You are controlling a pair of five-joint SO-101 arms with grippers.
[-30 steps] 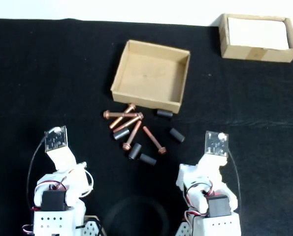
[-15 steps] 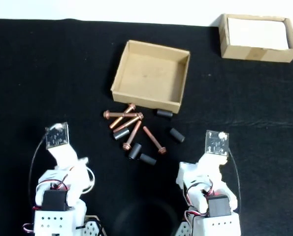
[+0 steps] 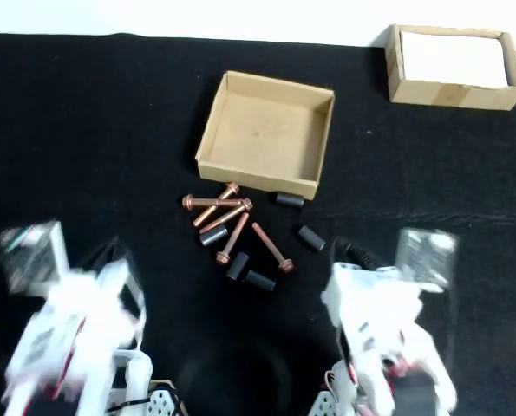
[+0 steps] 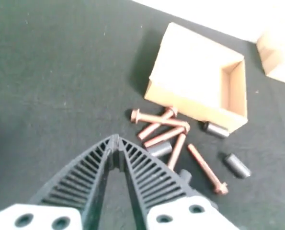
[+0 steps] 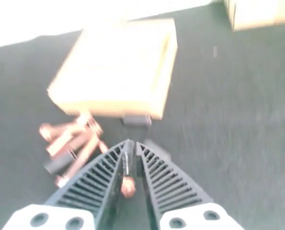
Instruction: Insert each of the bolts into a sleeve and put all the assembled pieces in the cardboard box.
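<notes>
Several copper bolts [image 3: 227, 217] lie in a loose pile on the black cloth, just in front of the open cardboard box [image 3: 266, 180]. Black sleeves [image 3: 290, 200] are scattered around them, one of them [image 3: 310, 238] to the right. My left gripper [image 4: 116, 139] is shut and holds nothing; it hovers short of the bolts [image 4: 156, 118] and sleeves [image 4: 216, 129]. The right gripper [image 5: 130, 143] is also shut and holds nothing, facing the box [image 5: 108, 103] with bolts [image 5: 68, 136] to one side. Both arms, the left [image 3: 67, 321] and the right [image 3: 379, 321], sit at the near edge.
A second, smaller cardboard box [image 3: 455, 91] with a white inside stands at the far right corner. Beyond the cloth's far edge runs a white surface [image 3: 197, 17].
Both arms have swung: the left arm shifted left and the right arm shifted right, both blurred with motion. The bolts, sleeves and boxes have not moved.
</notes>
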